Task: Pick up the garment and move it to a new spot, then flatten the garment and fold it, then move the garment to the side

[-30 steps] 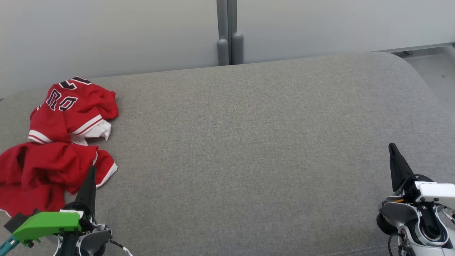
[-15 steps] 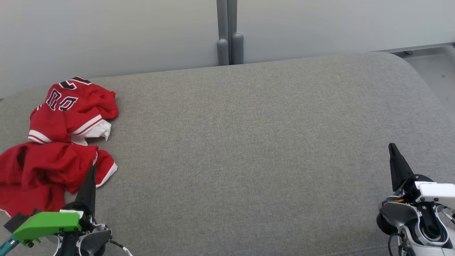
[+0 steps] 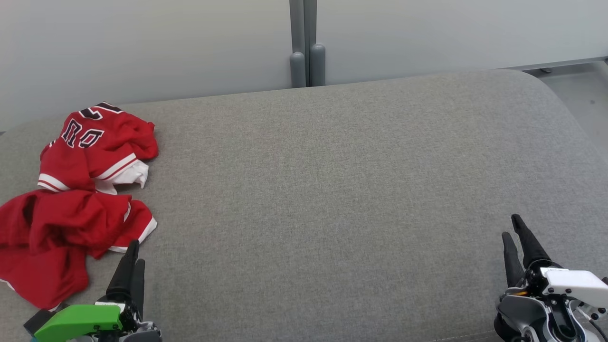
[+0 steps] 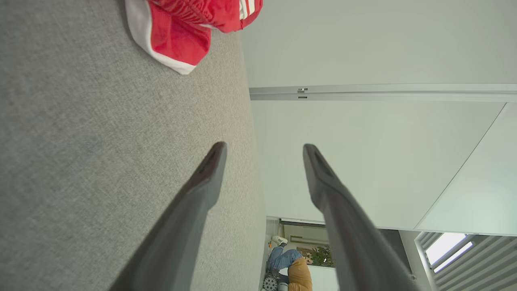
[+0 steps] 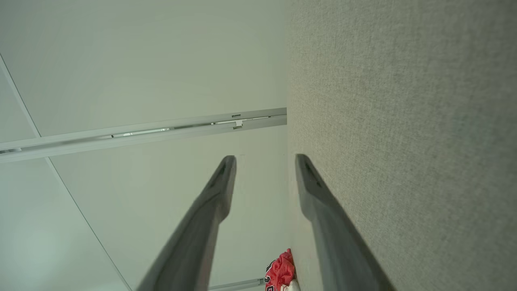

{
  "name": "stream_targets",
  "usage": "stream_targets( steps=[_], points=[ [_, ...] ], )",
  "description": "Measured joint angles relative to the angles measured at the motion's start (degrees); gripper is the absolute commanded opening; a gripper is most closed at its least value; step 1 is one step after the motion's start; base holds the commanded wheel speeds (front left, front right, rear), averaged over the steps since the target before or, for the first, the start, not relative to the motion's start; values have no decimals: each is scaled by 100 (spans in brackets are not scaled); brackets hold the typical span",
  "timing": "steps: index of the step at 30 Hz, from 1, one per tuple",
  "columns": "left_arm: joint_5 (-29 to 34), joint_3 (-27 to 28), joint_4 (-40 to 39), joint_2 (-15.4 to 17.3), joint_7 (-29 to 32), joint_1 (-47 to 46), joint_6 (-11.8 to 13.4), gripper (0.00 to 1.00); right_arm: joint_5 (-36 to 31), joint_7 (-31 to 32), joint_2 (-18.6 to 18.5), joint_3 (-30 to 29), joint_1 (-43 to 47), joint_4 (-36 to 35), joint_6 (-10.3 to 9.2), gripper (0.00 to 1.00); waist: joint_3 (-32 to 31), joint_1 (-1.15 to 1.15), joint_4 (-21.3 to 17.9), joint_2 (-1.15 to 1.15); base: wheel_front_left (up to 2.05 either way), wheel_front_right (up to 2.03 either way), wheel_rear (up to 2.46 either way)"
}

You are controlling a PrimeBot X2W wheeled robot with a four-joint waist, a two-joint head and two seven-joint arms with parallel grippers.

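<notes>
Reaching for the garment looks like the step in hand. The red jersey (image 3: 71, 213), white-trimmed with black numerals, lies crumpled in a heap at the robot's left end of the grey upholstered cushion (image 3: 332, 190), and nothing has lifted it yet. The left hand (image 3: 137, 252) sits near the front edge just beside the heap's nearest hem, with its two dark fingers parted and nothing between them. In the left wrist view, a white-edged red corner lies ahead of the fingertips and off to one side, not touching them. The right hand (image 3: 510, 226) is well apart from the jersey at the cushion's other end, its fingers also spread, though by a narrower gap, and it too is empty. The next move probably falls to the left hand: swing toward the heap, settle its open fingers around a raised fold, and close firmly. It could then carry the jersey toward the bare middle of the cushion, where there is room to spread it flat. A pinch on a single loose layer would likely leave the rest trailing.
</notes>
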Motion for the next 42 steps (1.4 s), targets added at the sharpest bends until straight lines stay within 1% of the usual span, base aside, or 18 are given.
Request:
stream_targets(
  steps=[7,10,15,17,19,21,24,25,27,29,30,32,35,39,42],
  points=[
    [51,-127,-47,-4,-147,-1,0,100,-71,-143,-1,83,2,-15,0,100,-2,0,-1,0,0,0,0],
    [119,-167,-79,-3,-188,-1,0,100,-219,-200,-3,114,2,-25,-1,100,-4,0,-2,0,0,0,0],
    [407,-254,-129,-2,-322,-2,2,100,-526,-298,-23,148,-1,-100,-18,100,-8,0,-3,0,0,0,0],
    [480,-283,-159,1,-360,-3,48,100,-681,-336,-32,126,-9,-158,-53,100,-11,0,-5,0,0,0,0],
    [706,-307,-210,13,-411,-4,84,100,-858,-378,-34,116,-17,-221,-55,100,-13,0,-6,0,0,0,0],
    [833,-316,-275,34,-438,-8,103,100,-1022,-407,-35,119,-37,-279,-107,100,-15,0,-8,0,0,0,0],
    [1190,-322,-369,79,-492,-12,165,100,-1317,-455,-49,157,-53,-385,-109,100,-16,0,-9,0,0,0,0],
    [1474,-343,-458,110,-537,-16,205,100,-1578,-502,-82,209,-58,-452,-125,100,-17,0,-9,0,0,0,0],
    [1770,-383,-512,148,-587,-31,256,100,-1890,-546,-151,260,-60,-522,-181,100,-17,0,-9,0,0,0,0],
    [1986,-432,-587,177,-625,-46,305,100,-2152,-593,-196,311,-62,-595,-209,100,-17,0,-9,0,0,0,0],
    [1986,-432,-587,177,-625,-46,305,100,-2152,-593,-196,311,-62,-595,-209,100,-17,0,-9,0,0,0,0],
    [2243,-485,-658,196,-657,-63,355,100,-2374,-634,-204,392,-63,-657,-253,100,-16,0,-9,0,0,0,0],
    [2601,-548,-732,218,-719,-70,415,100,-2719,-677,-209,513,-64,-734,-264,100,-17,0,-8,0,0,0,0],
    [3066,-669,-845,266,-811,-70,493,100,-3152,-758,-223,660,-64,-808,-349,100,-21,0,-3,0,0,0,0],
    [3418,-712,-879,288,-851,-70,536,100,-3445,-822,-226,776,-64,-862,-364,100,-26,0,1,0,0,0,0]
  ],
)
